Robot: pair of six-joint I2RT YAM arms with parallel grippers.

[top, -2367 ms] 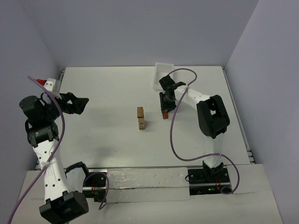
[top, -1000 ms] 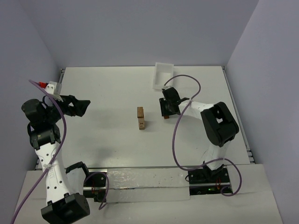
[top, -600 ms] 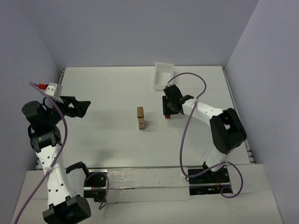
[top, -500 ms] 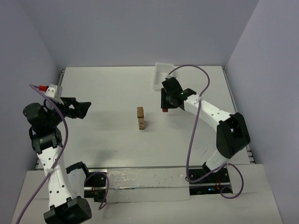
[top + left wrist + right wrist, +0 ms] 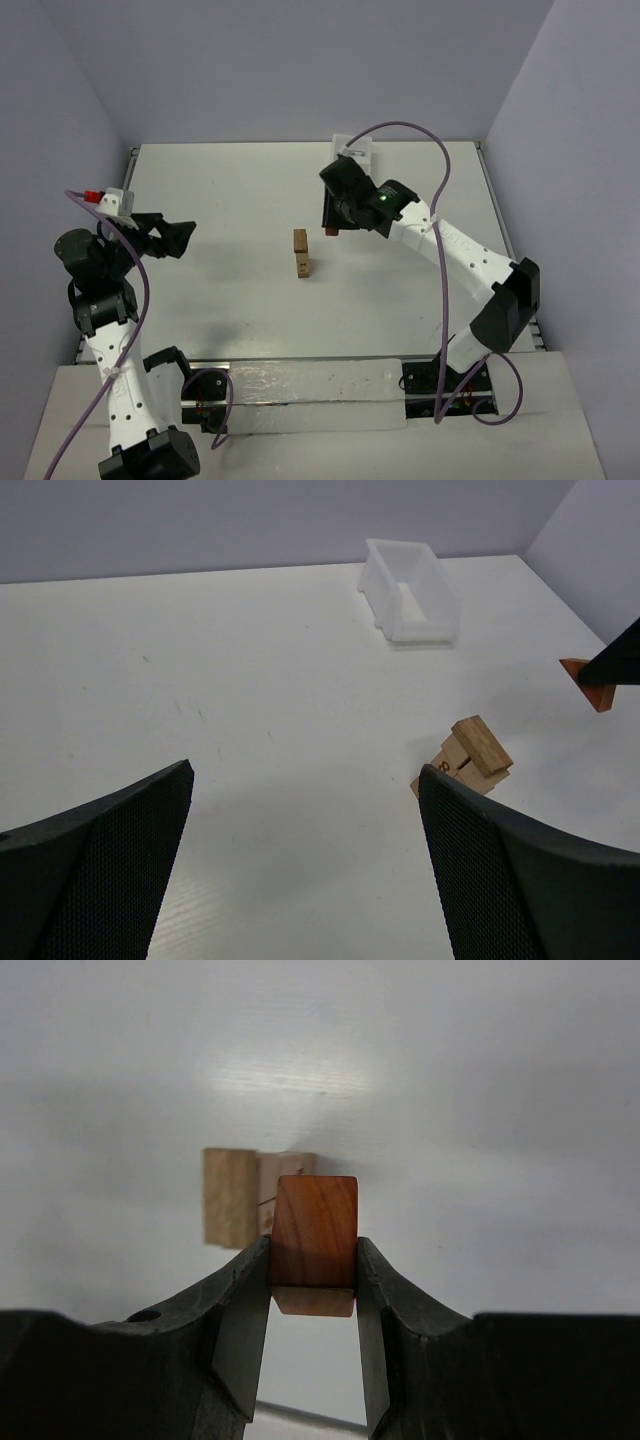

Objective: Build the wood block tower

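The right gripper (image 5: 312,1258) grasps a reddish block (image 5: 315,1222) over the bench (image 5: 230,190), near the short tower (image 5: 301,253), which stands at the middle of the bench. The left gripper (image 5: 181,236) hangs wide apart and holds nothing, far to the left.

The right gripper (image 5: 330,222), clamped on the reddish-brown block (image 5: 314,1228), has been raised and carried leftwards from the spot just in front of the white tray (image 5: 360,147). It has thus been brought nearer to the block stack (image 5: 301,253) at the middle of the table (image 5: 220,200). The right arm has been stretched further out from the near edge, and the tray is now largely covered by it. The left gripper (image 5: 178,238) has been shifted slightly towards the near edge.
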